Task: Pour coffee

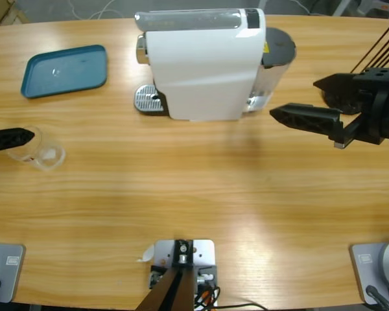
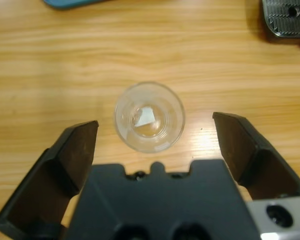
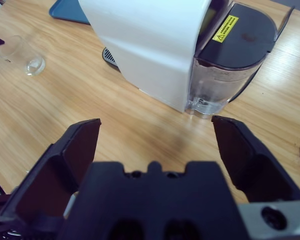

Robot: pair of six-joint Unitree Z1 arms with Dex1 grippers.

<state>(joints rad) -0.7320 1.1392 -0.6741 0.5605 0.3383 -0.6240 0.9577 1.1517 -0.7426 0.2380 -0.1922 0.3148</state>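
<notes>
Table [image 1: 201, 214]: long wooden surface with light grain; it carries every item listed below.
Coffee machine [image 1: 201, 65]: white body with a silver band along its top, standing at the far middle of the table. A dark-lidded clear water tank [image 3: 225, 65] sits at its rear, on the side facing the right arm. A perforated metal drip plate [image 1: 147, 99] projects from the end facing the tray.
Tray [image 1: 65, 70]: teal, rectangular with rounded corners, lying flat well apart from the machine, toward the left arm's side.
Right gripper [image 1: 305, 103]: black jaws spread wide and holding nothing, hovering near the tank end of the machine and pointing at it.
Left gripper [image 2: 155, 132]: jaws parted wide, one to each side of the glass and touching neither wall, as the left wrist view shows.
Glass [image 1: 42, 150]: small, clear, upright on the table near the left edge, between the left jaws, well apart from the drip plate.
Coffee: none can be made out; the glass appears transparent down to its base, with only a bright reflection there.
Label [image 3: 225, 28]: yellow warning sticker on the tank lid; its writing is too small to read.
Brand marks: none legible on the machine's white casing.
</notes>
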